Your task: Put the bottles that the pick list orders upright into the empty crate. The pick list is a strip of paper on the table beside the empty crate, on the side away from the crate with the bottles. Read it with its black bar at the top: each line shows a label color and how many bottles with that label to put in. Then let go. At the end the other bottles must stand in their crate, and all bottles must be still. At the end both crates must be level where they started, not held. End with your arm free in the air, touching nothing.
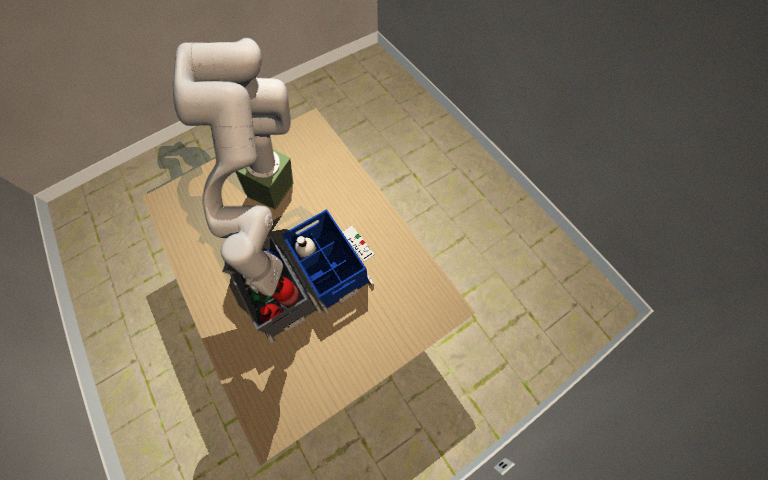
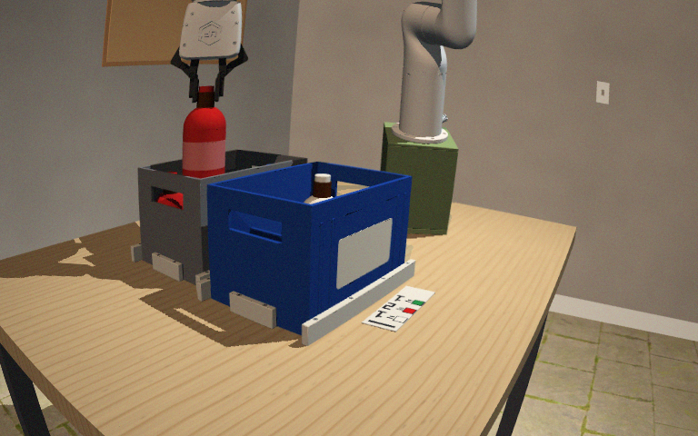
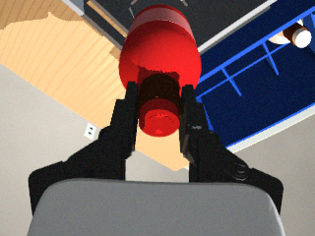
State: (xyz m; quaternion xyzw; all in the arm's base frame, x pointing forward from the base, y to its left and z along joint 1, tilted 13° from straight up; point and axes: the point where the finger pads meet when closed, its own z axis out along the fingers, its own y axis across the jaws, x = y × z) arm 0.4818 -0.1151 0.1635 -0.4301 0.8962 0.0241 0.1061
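My gripper (image 2: 205, 94) (image 3: 158, 97) is shut on the neck of a red bottle (image 2: 204, 134) (image 3: 159, 53) (image 1: 287, 291) with a paler red label band. It holds the bottle upright, with the base still below the rim of the grey crate (image 2: 169, 226) (image 1: 283, 323) (image 3: 217, 7). Another red bottle (image 1: 269, 311) stands in the grey crate. The blue crate (image 2: 267, 267) (image 1: 341, 291) (image 3: 263, 105) stands right beside it and holds one white-labelled bottle (image 2: 322, 187) (image 1: 304, 246) (image 3: 298, 34) in a back cell. The pick list (image 2: 398, 308) (image 1: 359, 242) lies on the table on the blue crate's far side.
The arm's green pedestal (image 2: 419, 180) (image 1: 266, 183) stands behind the crates. Pale cleats (image 2: 354, 302) line the crates' bases. Something green (image 1: 256, 297) shows in the grey crate under the wrist. The blue crate's other cells are empty.
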